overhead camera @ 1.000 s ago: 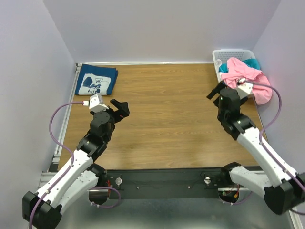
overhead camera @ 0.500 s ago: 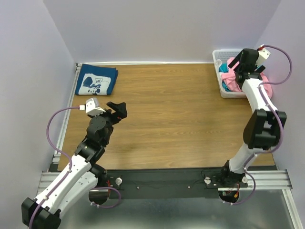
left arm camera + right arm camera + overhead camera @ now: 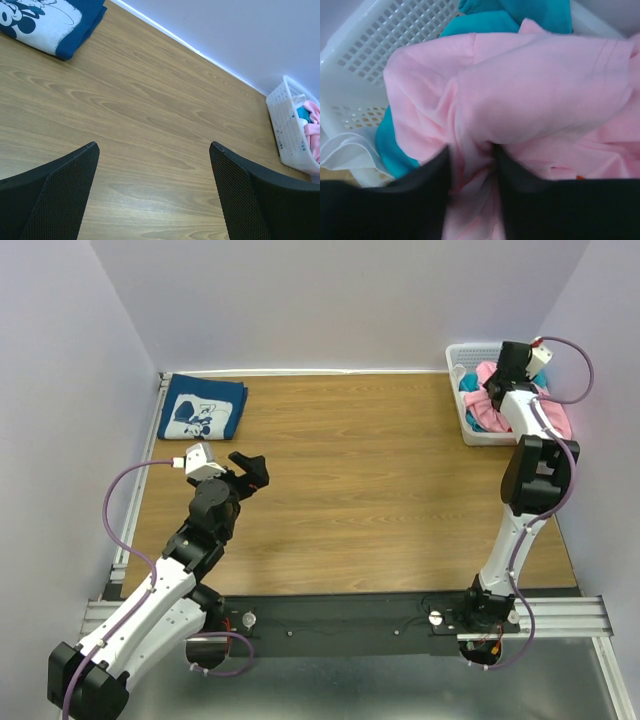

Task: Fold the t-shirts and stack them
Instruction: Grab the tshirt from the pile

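The navy blue t-shirt (image 3: 205, 408) with a white cartoon print lies folded at the table's far left corner, and its edge shows in the left wrist view (image 3: 45, 20). A crumpled light pink t-shirt (image 3: 486, 410) (image 3: 535, 85) fills the white basket (image 3: 470, 350) at the far right. My right gripper (image 3: 511, 362) reaches down into that basket, and its jaws (image 3: 470, 150) pinch a fold of the pink cloth. Over the bare wood left of centre, my left gripper (image 3: 250, 470) (image 3: 152, 147) hangs open with nothing between its fingers.
The basket (image 3: 385, 35) also holds a teal cloth (image 3: 485, 22) and a white cloth (image 3: 345, 150) under the pink one. It stands against the right wall, seen far off in the left wrist view (image 3: 285, 125). Walls close in the table's back and sides.
The right arm swung from over the table's right side up to the basket, dropped into it, and its jaws closed on the pink cloth. The left arm barely moved.
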